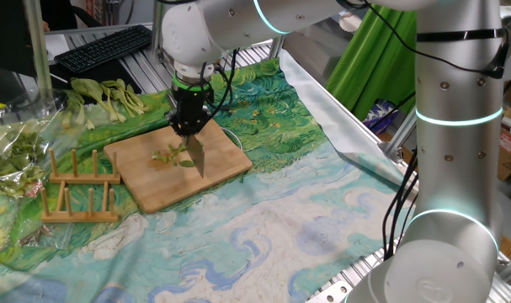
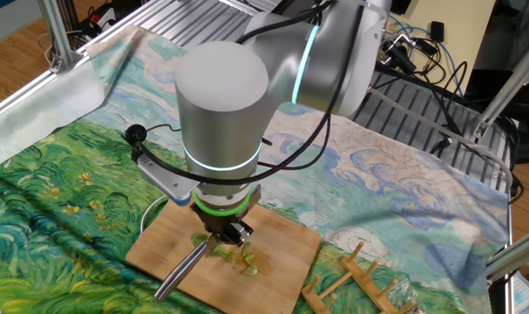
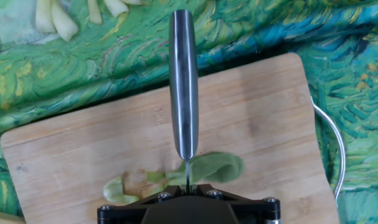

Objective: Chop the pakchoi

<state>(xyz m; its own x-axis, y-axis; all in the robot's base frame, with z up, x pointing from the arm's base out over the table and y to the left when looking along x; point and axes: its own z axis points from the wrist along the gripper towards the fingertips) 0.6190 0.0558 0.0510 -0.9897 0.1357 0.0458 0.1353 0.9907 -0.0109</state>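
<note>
The claw [image 1: 188, 128] is squeezed tight on a knife [image 1: 194, 156], which seems to touch the pakchoi [image 3: 204, 171] on the wooden board [image 1: 146, 181].

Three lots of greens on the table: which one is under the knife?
The small pakchoi on the cutting board, right below the knife. The whole-stalk bunch lies off the board on the cloth; the plastic-wrapped greens sit at the table's edge.

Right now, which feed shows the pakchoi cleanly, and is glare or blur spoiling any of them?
Hand view: sharp, evenly lit; the knife handle carries a soft sheen and covers part of the pakchoi. One fixed view: clear, the blade partly screens the leaf. Other fixed view: the arm hides part of the cutting board, and the leaf looks small and soft.
</note>
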